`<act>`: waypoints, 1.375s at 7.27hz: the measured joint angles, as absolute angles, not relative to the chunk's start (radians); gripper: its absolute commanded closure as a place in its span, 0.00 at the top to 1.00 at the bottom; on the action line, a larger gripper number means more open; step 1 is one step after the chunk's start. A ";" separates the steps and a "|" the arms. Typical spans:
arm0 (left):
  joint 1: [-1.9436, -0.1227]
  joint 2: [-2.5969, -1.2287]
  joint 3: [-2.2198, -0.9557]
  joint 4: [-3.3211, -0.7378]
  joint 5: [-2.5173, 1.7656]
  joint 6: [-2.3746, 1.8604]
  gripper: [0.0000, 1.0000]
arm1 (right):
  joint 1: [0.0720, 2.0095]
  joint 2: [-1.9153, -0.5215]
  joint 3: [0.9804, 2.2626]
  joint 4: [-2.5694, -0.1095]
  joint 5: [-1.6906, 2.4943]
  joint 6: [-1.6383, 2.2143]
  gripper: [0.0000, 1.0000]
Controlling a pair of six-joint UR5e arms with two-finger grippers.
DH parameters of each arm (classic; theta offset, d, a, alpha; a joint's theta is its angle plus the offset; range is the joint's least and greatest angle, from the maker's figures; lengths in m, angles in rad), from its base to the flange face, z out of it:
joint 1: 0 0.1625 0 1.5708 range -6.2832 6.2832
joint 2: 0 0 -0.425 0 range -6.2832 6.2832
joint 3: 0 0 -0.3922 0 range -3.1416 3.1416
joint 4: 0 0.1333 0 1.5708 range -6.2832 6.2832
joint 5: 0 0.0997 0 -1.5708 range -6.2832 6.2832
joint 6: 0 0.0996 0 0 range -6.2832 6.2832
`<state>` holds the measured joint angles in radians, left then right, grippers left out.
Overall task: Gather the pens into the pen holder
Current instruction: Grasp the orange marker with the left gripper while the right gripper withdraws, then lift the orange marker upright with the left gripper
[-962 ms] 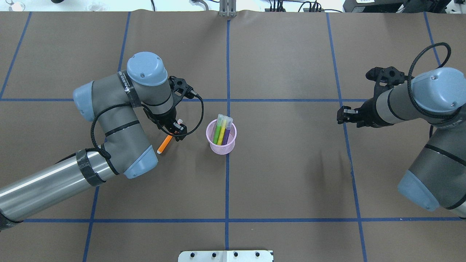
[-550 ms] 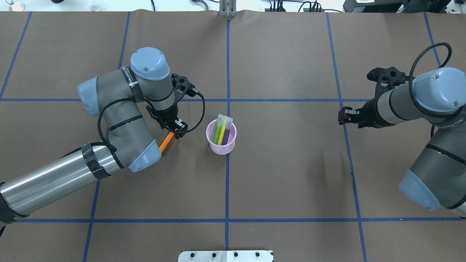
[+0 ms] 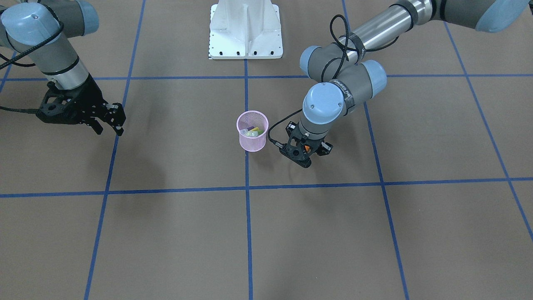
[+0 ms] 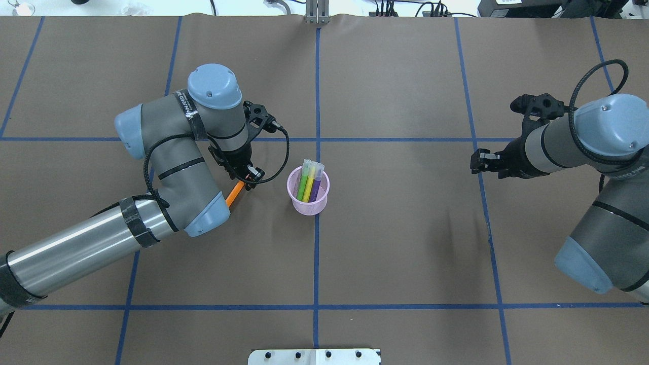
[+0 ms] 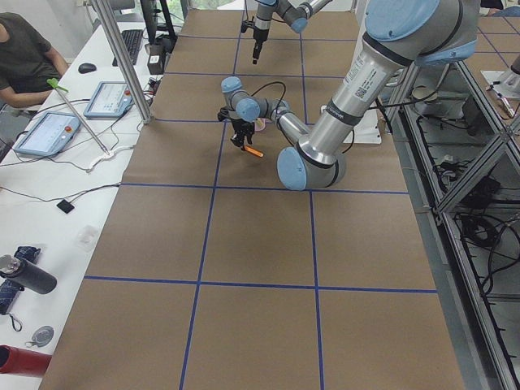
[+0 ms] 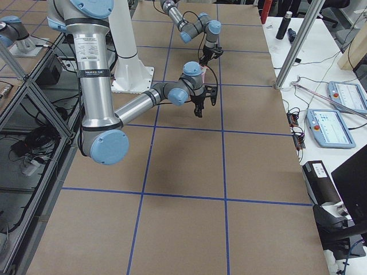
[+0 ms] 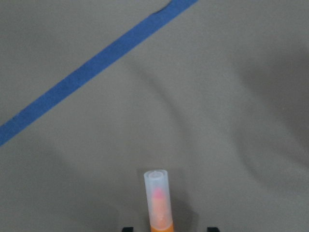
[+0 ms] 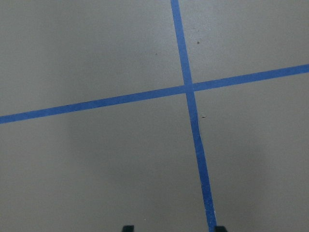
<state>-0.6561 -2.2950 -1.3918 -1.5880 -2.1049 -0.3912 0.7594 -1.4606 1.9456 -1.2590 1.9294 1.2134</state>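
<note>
The pink mesh pen holder (image 4: pixel 308 204) (image 3: pixel 252 142) stands near the table's middle, holding a green, a yellow and a purple pen (image 4: pixel 309 180). Left of it an orange pen (image 4: pixel 234 194) (image 7: pixel 158 198) lies on the brown mat, its pale cap pointing toward the wrist camera's side. My left gripper (image 4: pixel 248 180) (image 3: pixel 307 153) is low over the pen's cap end, open, one finger on each side with gaps showing. The arm's elbow hides the pen's other end. My right gripper (image 4: pixel 475 161) (image 3: pixel 110 123) hangs open and empty far off on the right side.
Blue tape lines (image 4: pixel 317 253) grid the brown mat. The white robot base plate (image 3: pixel 245 29) sits at the near edge. In the exterior left view a person (image 5: pixel 24 49) sits by a side table with tablets and cables.
My left arm has moved only a little and its gripper, already over the orange pen, is closing on it. The pen stays in place. The right arm has barely moved.
</note>
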 measured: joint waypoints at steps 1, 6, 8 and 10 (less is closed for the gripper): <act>-0.656 -2.295 -1.386 -1.589 -2.103 -0.390 0.53 | 0.759 -1.460 1.944 -1.258 1.929 1.214 0.63; -0.657 -2.295 -1.381 -1.589 -2.107 -0.398 0.00 | 0.758 -1.459 1.942 -1.256 1.928 1.215 0.63; -0.669 -2.298 -1.394 -1.586 -2.115 -0.405 0.00 | 0.759 -1.457 1.942 -1.256 1.928 1.215 0.63; -0.711 -2.306 -1.464 -1.587 -2.135 -0.463 0.00 | 0.759 -1.456 1.943 -1.256 1.928 1.215 0.63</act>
